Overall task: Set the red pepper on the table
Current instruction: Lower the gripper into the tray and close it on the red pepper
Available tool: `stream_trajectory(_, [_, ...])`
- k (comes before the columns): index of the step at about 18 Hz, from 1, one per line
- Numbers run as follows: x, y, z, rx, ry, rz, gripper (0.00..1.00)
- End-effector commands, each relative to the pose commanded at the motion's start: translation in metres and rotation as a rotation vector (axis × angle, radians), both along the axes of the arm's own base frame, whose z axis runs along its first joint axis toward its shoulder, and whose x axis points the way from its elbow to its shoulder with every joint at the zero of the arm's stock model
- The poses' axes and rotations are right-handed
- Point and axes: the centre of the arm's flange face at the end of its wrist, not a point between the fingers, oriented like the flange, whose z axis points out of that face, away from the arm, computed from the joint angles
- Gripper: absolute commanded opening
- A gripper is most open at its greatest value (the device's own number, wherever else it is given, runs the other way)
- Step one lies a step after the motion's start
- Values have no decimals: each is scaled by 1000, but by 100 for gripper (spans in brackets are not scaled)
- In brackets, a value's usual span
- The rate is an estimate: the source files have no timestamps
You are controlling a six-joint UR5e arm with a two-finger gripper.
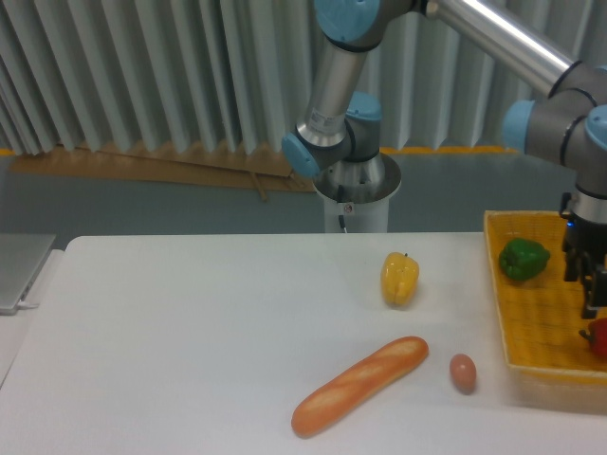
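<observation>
The red pepper (597, 337) lies in the yellow woven basket (536, 327) at the right edge of the view, and the frame border cuts part of it off. My gripper (584, 292) hangs just above and slightly left of it, inside the basket area. Its fingers look apart and hold nothing. The white table (190, 332) spreads out to the left of the basket.
A green pepper (523, 259) sits in the basket's far left corner. On the table lie a yellow pepper (399, 278), a baguette (360, 384) and a brown egg (462, 373) close to the basket's left rim. The robot base (353, 185) stands behind the table.
</observation>
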Motion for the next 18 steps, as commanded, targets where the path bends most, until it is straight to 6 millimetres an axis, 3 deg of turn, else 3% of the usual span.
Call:
stream_trajectory(13, [-1, -14, -58, -182, -51, -128, 100])
stream_trajectory(18, [-17, -23, -57, -175, -40, -104, 100])
